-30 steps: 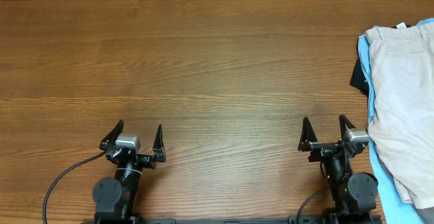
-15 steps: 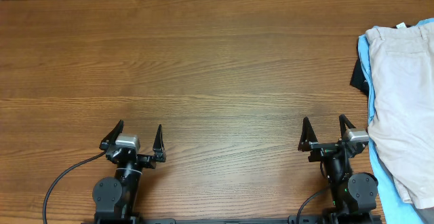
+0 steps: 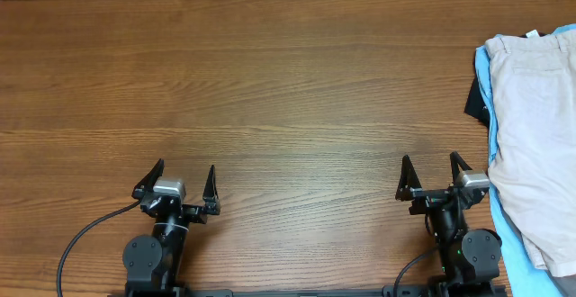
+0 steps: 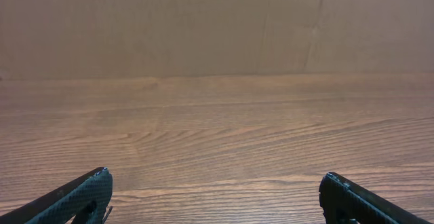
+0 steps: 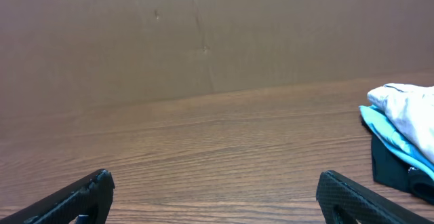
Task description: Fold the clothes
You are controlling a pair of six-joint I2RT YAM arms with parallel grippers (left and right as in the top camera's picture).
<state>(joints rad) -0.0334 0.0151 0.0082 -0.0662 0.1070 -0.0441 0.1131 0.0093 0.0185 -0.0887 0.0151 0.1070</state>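
The light beige shorts (image 3: pixel 535 126) lie on top of a pile at the table's right edge, waistband toward the far side; their end also shows in the right wrist view (image 5: pixel 407 108). My left gripper (image 3: pixel 184 180) is open and empty near the front edge at the left; its fingertips (image 4: pixel 213 187) hover over bare wood. My right gripper (image 3: pixel 430 175) is open and empty near the front edge, just left of the pile; its fingertips (image 5: pixel 213 187) are over bare wood too.
Under the shorts lie a light blue T-shirt (image 3: pixel 484 81), a grey garment (image 3: pixel 508 214) and a dark item (image 3: pixel 475 101). A brown cardboard wall (image 4: pixel 217 27) stands behind the wooden table (image 3: pixel 270 90).
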